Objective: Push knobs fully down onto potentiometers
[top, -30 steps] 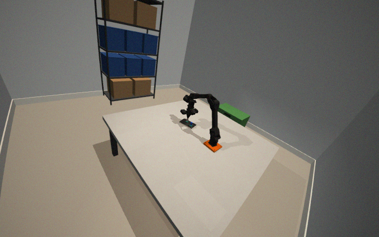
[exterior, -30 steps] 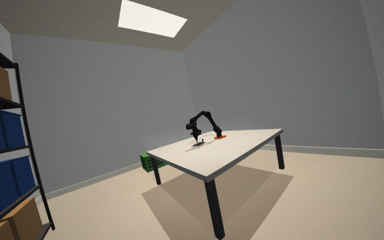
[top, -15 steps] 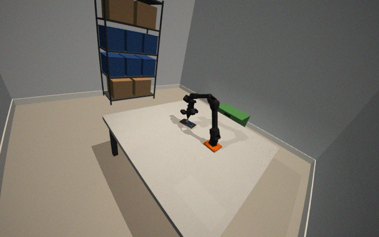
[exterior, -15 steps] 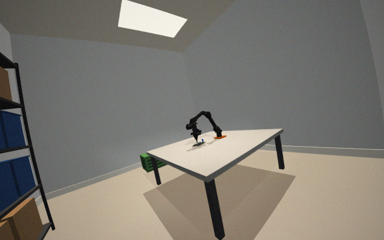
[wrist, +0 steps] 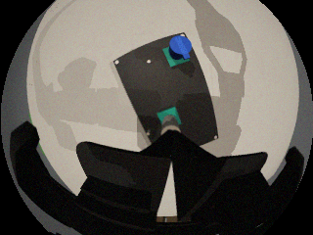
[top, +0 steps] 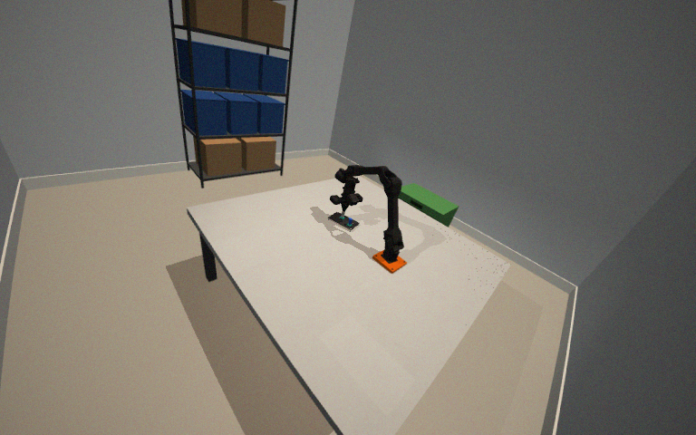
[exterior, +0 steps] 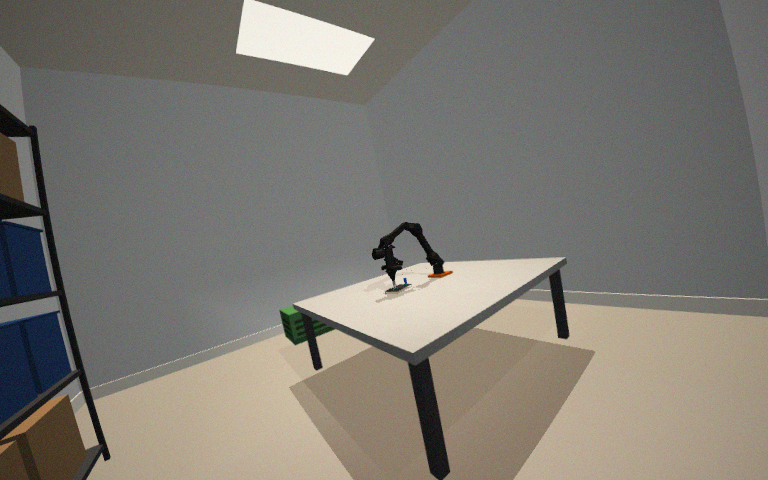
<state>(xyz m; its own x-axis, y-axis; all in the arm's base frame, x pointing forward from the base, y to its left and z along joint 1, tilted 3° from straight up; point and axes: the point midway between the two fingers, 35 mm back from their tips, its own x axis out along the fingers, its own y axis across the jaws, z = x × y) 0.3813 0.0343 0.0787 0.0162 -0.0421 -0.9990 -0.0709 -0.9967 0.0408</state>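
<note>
Board (wrist: pixel 166 97) lay on table (top: pixel 318 317) near arm's base. Gripper (wrist: pixel 171 125), jaws together and holding nothing, pressed down over near knob, partly in view. Far blue knob (wrist: pixel 179 46) looked still raised: second push, retreat remained.

A white table (top: pixel 359 328) on dark legs fills the middle of the top view. At the upper left of that frame a black shelf rack (top: pixel 180 102) stands against the grey wall, holding brown cardboard boxes (top: pixel 220 153) on the bottom and top shelves and blue bins (top: pixel 230 115) between. A green crate (top: pixel 428 203) lies on the floor right of centre, by the wall. In the exterior view a bright ceiling light (exterior: pixel 303 36) sits at the top.
</note>
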